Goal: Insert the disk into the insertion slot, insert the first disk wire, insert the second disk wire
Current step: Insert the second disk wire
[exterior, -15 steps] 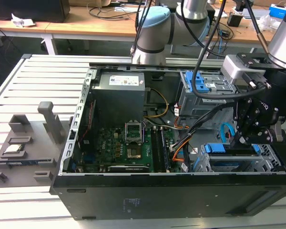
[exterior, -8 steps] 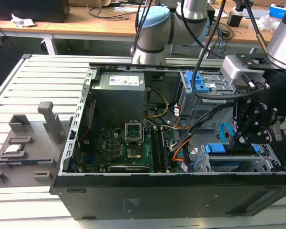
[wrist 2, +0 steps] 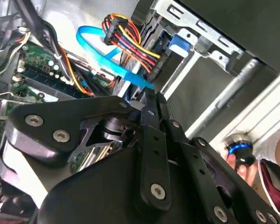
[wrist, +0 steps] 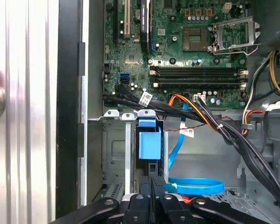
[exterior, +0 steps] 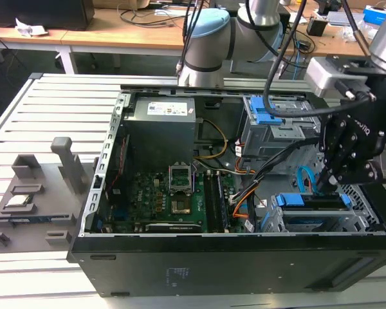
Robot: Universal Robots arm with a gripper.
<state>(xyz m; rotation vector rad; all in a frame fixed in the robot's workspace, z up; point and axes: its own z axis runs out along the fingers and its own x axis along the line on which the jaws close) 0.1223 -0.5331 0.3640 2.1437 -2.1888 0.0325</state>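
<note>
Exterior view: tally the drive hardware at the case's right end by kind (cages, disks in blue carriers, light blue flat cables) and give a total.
Drive cages: 2, the insertion slot and the blue-tabbed cage
Disks in blue carriers: 1, the disk
Light blue flat cables: 1, the second disk wire
Total: 4

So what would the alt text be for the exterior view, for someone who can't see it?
A black gripper on a robot arm reaches into an open computer case, just above the disk in its blue carrier, seated in the insertion slot. The second disk wire loops beside it.
</note>
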